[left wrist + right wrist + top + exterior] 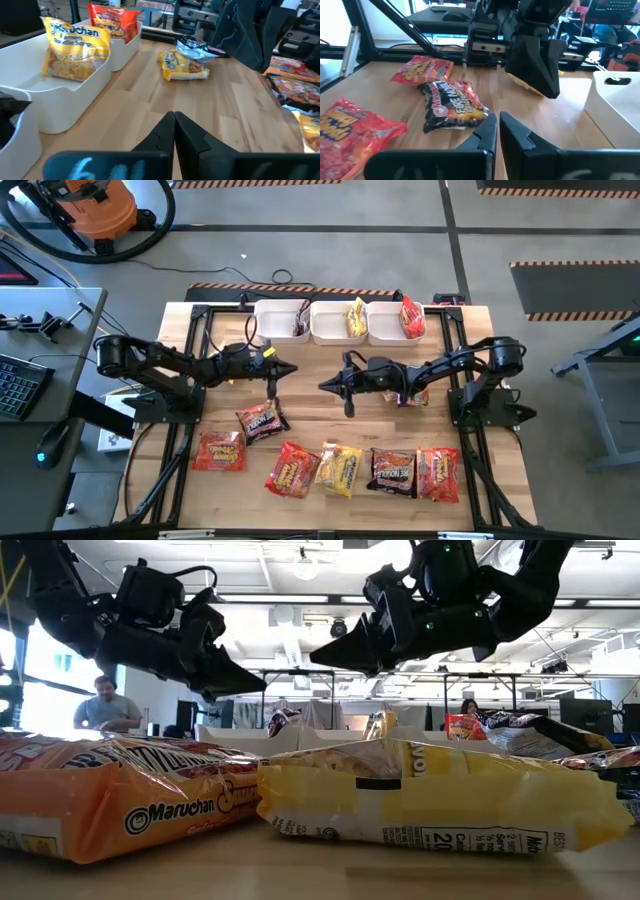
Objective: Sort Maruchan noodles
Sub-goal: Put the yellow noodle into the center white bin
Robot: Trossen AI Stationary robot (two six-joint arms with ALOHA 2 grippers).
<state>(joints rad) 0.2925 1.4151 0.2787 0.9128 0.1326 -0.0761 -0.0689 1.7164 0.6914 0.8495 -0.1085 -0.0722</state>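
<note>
Maruchan noodle packets lie along the table's near side: a dark one (262,421), orange (218,450), red (291,470), yellow (339,468), dark (393,472) and red (437,473). A yellow packet (182,66) with a dark one (200,47) resting on it lies under my right arm. Three white bins at the far edge hold a dark packet (297,330), a yellow one (75,50) and a red one (112,22). My left gripper (174,119) and my right gripper (498,122) hover shut above the table's middle, tips facing each other (292,368) (323,385).
The white bins (338,332) stand side by side at the far edge. Black frame rails (190,380) run along the table's left and right sides. Bare wood (310,415) lies between the bins and the packet row. People sit in the room beyond the table.
</note>
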